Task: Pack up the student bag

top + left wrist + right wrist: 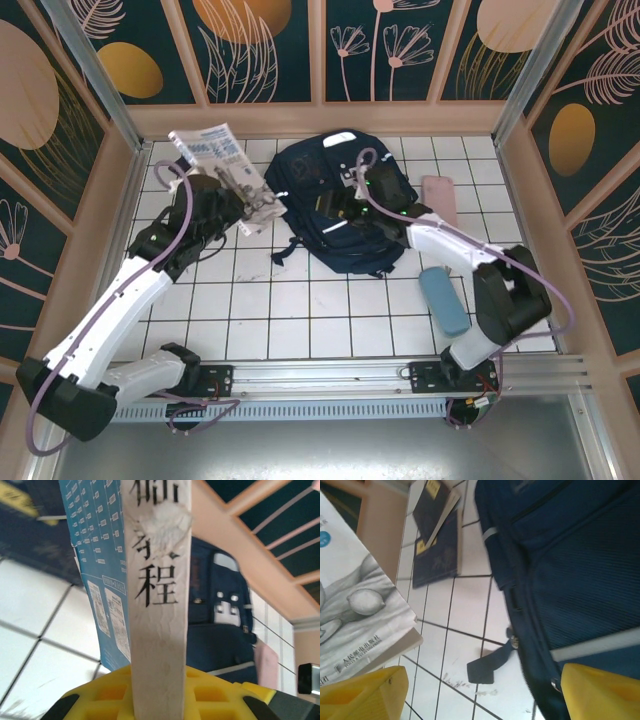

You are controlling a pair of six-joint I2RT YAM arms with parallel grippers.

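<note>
Holdings on the white-tiled table, viewed from the near edge, clock directions taken from its middle.

1. left gripper: at 10 o'clock, raised off the tiles. The jaws are pinched almost together on a book. In the left wrist view the yellow fingers clamp the lower end of its white spine, which bears black Chinese characters. The blue cover with small white print falls away on the 9 o'clock side. The book tilts up and outward toward 11 o'clock, clear of the table.

2. navy booklets: two, with yellow labels, overlapping and lying flat on the tiles near the side wall. In the right wrist view they sit at 11 o'clock.

3. sketch-cover book: a grey pencil drawing of fruit, at 9 o'clock in the right wrist view. Whether it is item 1's book I cannot tell.

4. student bag: at 12 o'clock, lying flat on the tiles. It is dark navy with white stripes and is the largest piece. Its black strap tab rests on a tile just beside its edge.

5. right gripper: over the bag's middle. The jaws stand wide apart with nothing between them. One yellow finger shows against the bag's fabric, and the other shows below the sketch-cover book.

6. pink case: at 2 o'clock, near the bag's right side.

7. blue case: at 4 o'clock, flat on the tiles, just beside the right arm's elbow.
</note>
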